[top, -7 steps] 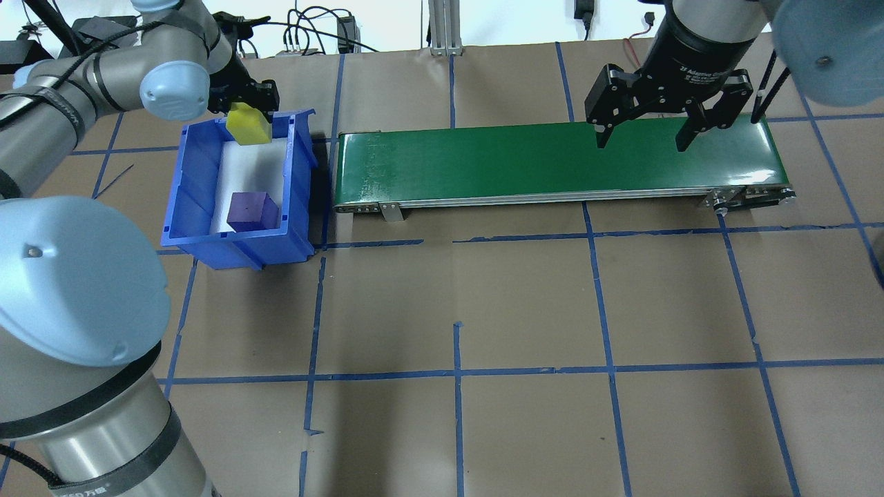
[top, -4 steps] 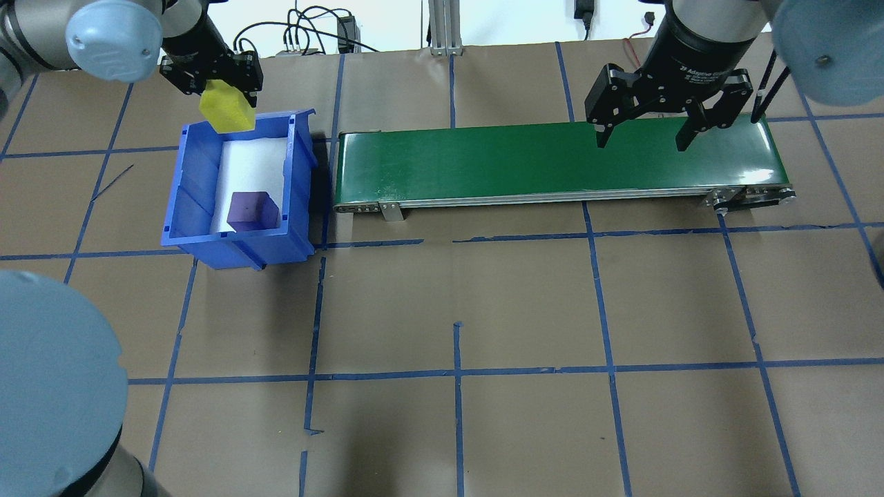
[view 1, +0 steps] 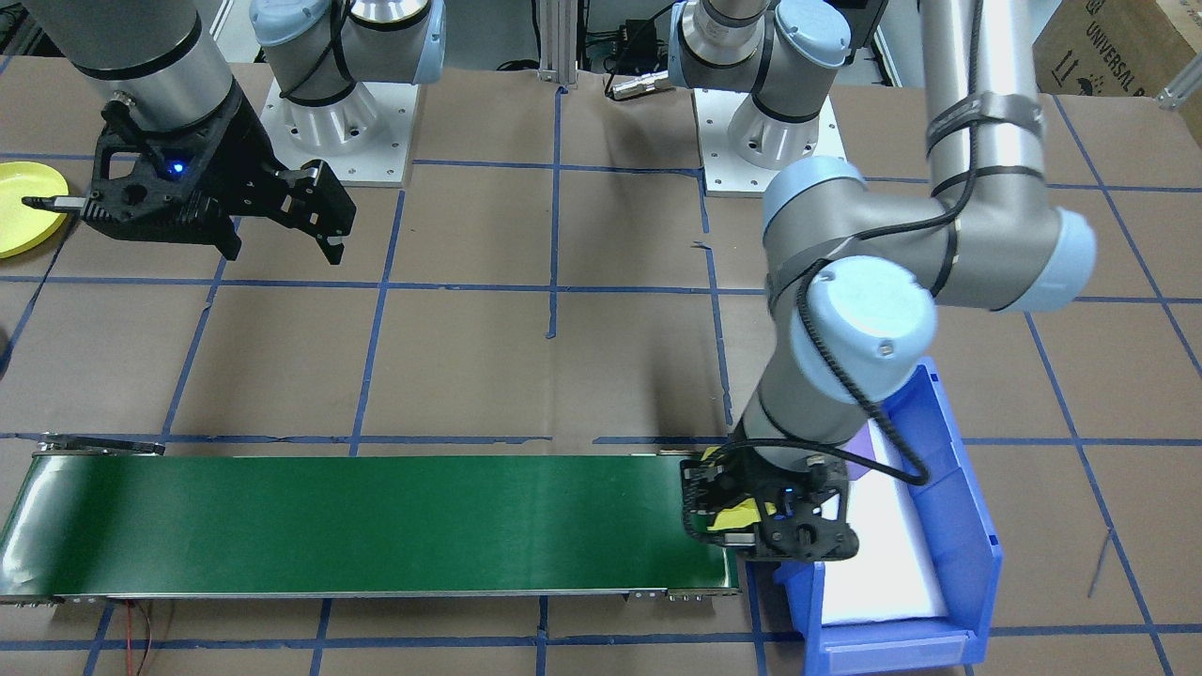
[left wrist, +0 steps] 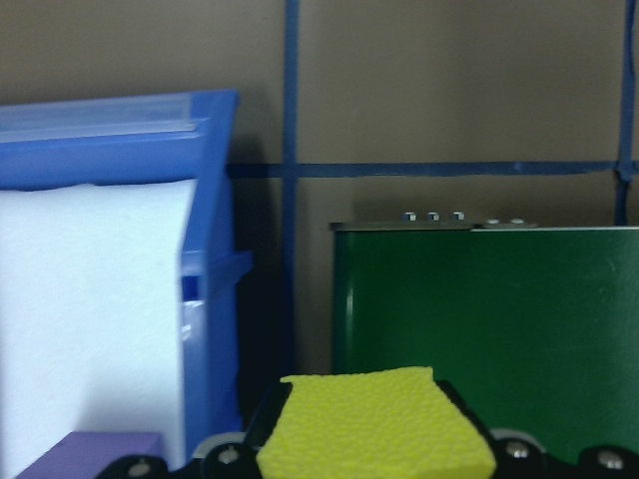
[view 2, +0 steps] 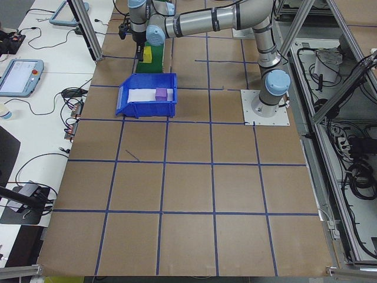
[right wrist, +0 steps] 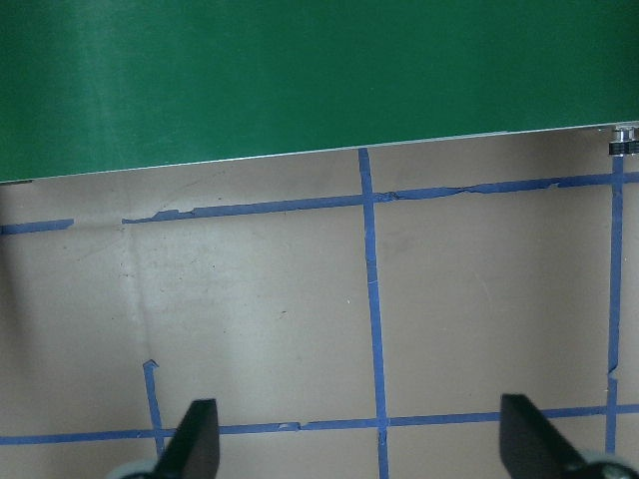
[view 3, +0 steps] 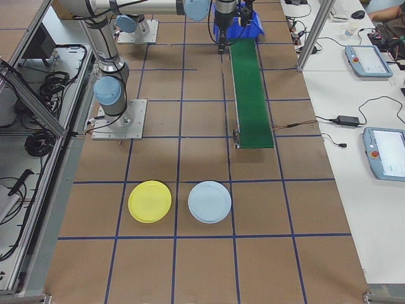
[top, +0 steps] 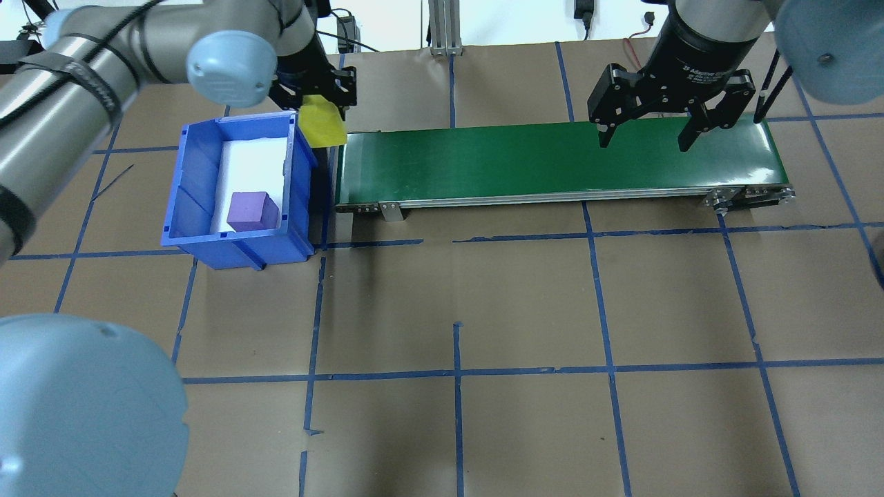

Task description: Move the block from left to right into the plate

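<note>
Block position is really the whole story here: in the overhead view the yellow block (top: 322,128) sits in the upper left of the frame, pinched in the left claw (top: 316,93), hanging right over the gap between the blue bin (top: 200,172) and the left end of the green conveyor belt (top: 552,162). So the belt lies just to the right of the block in that view, and its long axis runs straight across the frame toward the right side. The left wrist view backs this up: the block's top face (left wrist: 374,424) is at the bottom centre with the belt end up and to the right of it and the bin wall on the left. A purple block (top: 252,210) sits in the bin, untouched. Over at the upper right of the overhead frame, the right claw (top: 642,134) hangs above the far end of the belt with its fingers spread wide and nothing between them. My guess is the block just needs a small nudge rightward and down onto the belt. The yellow plate (view 3: 150,201) is on the bench well past the belt's far end, so the right arm is clearly the nearer one for the final drop.
</note>
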